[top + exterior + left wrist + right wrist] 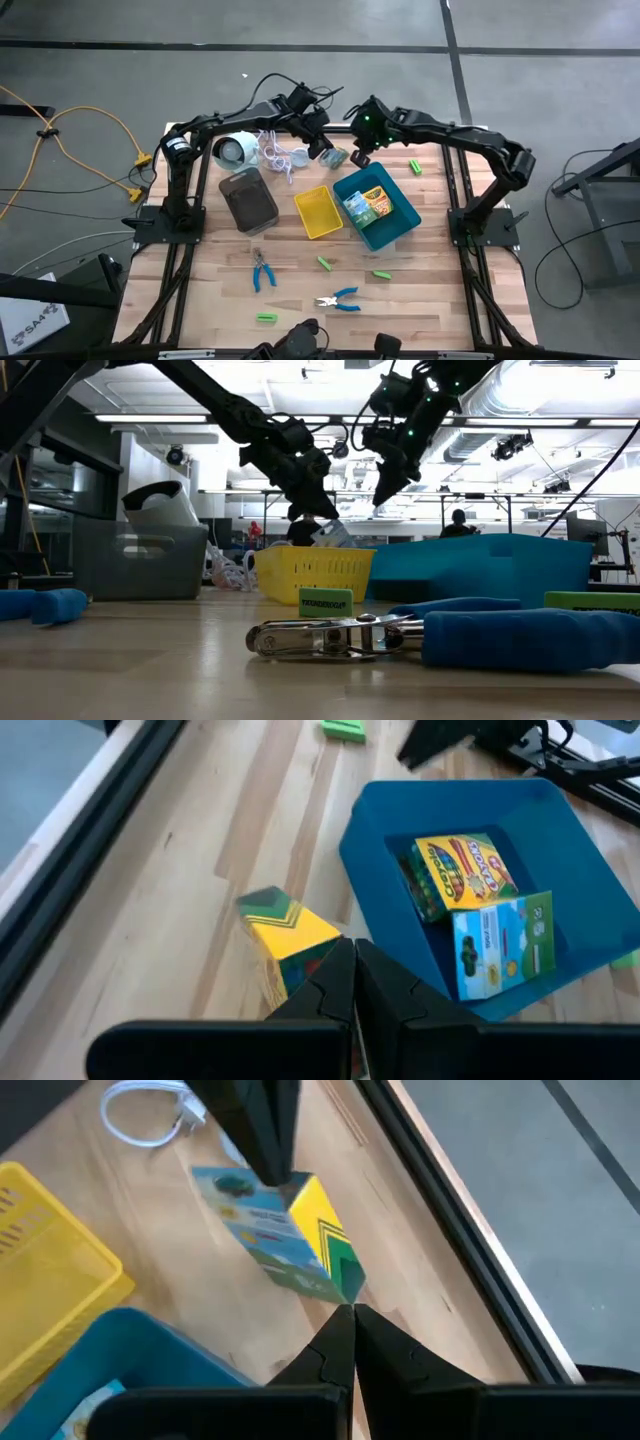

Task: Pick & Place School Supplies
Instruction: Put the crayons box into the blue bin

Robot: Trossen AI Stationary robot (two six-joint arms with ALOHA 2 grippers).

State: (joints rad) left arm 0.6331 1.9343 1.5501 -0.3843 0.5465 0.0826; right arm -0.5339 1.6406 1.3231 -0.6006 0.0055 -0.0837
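A small printed box (290, 1230) with a yellow and green end hangs tilted above the wood near the table's far edge, beside the blue tray (400, 228). My left gripper (325, 148) is shut on the box's top. My right gripper (352, 1315), also shut, points down with its tips to the right of the box, apart from it. Two more printed boxes (470, 870) lie in the blue tray. Green blocks (325, 263) and two blue-handled pliers (262, 270) lie loose on the near half of the table. My left gripper pinches the box's upper edge (285, 1180) between its two fingers, coming slanting down from the table's left. The box hangs tilted below the fingers, clear of the table in the low view. My right gripper's shut tips stand to the right of the box, above its lower corner; they do not touch it.
A yellow tray (318, 212) and a grey tray (247, 198) stand left of the blue one. A white round device (235, 150) with a white cord (280, 155) lies at the far left. One green block (415, 166) lies at the far right.
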